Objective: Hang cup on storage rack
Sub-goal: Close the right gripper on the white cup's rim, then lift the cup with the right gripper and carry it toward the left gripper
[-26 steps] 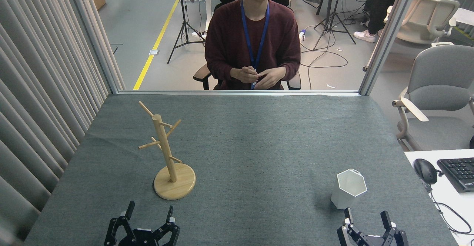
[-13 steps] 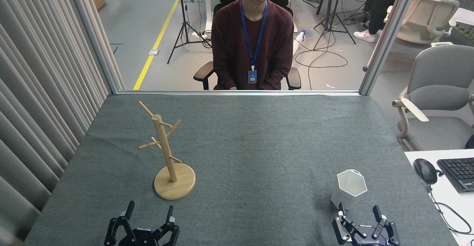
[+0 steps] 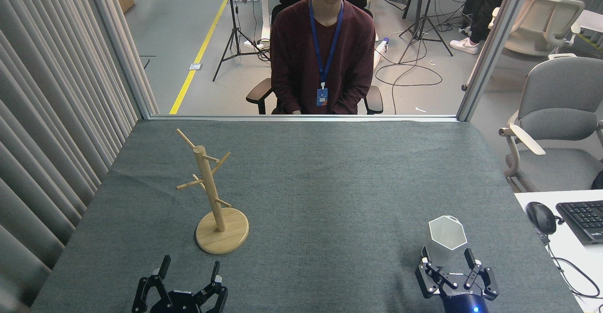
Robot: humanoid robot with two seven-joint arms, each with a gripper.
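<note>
Cup (image 3: 446, 241) upright — right hand (image 3: 447, 258) spread around its base.

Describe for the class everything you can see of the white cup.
The cup is white, hexagonal and faceted, narrowing toward its base, with a small tab on its far rim. It stands upright and empty on the grey table, near right. The right gripper is open, a finger on each side; contact is unclear.

White cup (image 3: 445, 242), pale wooden rack (image 3: 212, 195), grey-green table (image 3: 330, 185).
</note>
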